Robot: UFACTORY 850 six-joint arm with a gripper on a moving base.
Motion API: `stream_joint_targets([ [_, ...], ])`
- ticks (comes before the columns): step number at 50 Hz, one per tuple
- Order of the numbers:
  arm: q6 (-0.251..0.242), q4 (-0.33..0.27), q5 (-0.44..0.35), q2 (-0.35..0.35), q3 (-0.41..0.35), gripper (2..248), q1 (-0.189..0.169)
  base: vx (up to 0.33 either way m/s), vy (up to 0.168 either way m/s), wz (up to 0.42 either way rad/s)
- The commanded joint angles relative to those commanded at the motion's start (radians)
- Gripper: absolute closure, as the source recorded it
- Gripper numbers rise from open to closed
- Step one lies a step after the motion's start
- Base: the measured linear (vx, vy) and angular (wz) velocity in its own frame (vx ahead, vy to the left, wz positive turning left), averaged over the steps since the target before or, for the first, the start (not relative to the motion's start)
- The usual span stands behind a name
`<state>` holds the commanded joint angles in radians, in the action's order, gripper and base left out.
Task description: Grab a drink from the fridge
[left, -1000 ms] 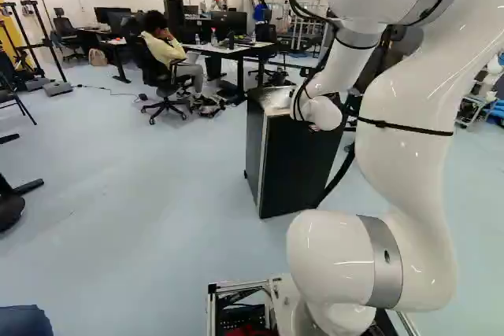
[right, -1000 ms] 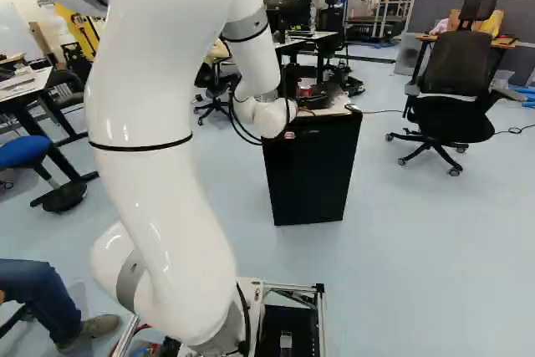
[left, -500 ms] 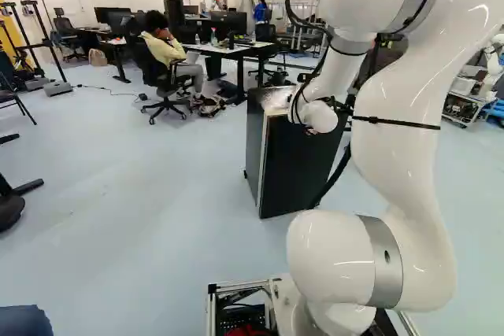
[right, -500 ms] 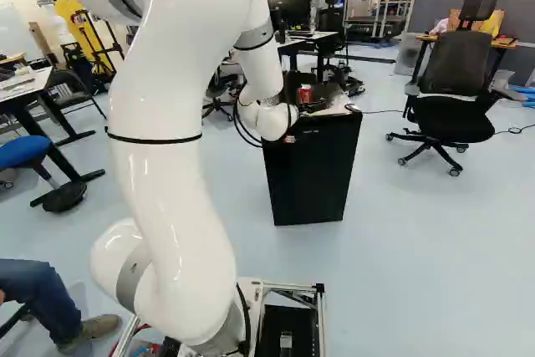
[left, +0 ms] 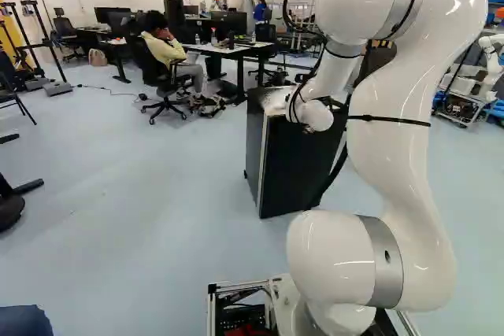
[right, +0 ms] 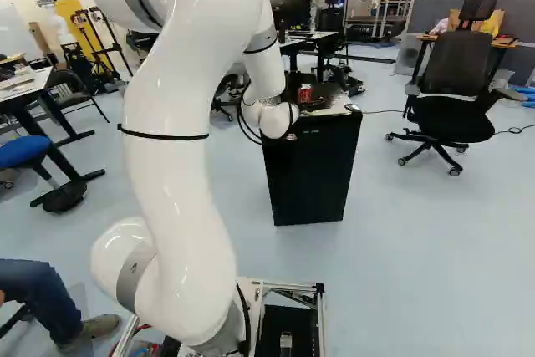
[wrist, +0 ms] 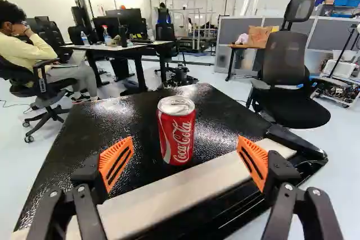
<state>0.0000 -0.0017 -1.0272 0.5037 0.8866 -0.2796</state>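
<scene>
"Forward toward the fridge moved the arm; the base stayed put."

"And the can?"

"It stood upright on the fridge's top, ahead of the pincer and roughly centred on its gap. The pincer was released, its fingers spread wide."

"So the drink was nearly within reach?"

"I judged so. A little more advance seemed needed before closing; a finger arriving off-centre could have toppled it."

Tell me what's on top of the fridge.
A red can stands upright on the black top of the fridge. The patch directly behind the can is hidden in the wrist view.
</scene>
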Motion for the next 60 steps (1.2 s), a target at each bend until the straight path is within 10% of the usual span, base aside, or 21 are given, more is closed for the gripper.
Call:
stream_joint_targets([
  [44,0.0,0.0,0.0,0.083,0.111,3,0.002,0.0,0.0,0.0],
  [45,0.0,0.0,0.0,0.083,0.111,37,0.002,0.0,0.0,0.0],
  [49,0.0,0.0,0.0,0.083,0.111,37,0.002,0.0,0.0,0.0],
  [50,0.0,0.0,0.0,0.083,0.111,75,0.002,0.0,0.0,0.0],
  [54,0.0,0.0,0.0,0.083,0.111,75,0.002,0.0,0.0,0.0],
  [55,0.0,0.0,0.0,0.083,0.111,114,0.002,0.0,0.0,0.0],
  [60,0.0,0.0,0.0,0.083,0.111,114,0.002,0.0,0.0,0.0],
])
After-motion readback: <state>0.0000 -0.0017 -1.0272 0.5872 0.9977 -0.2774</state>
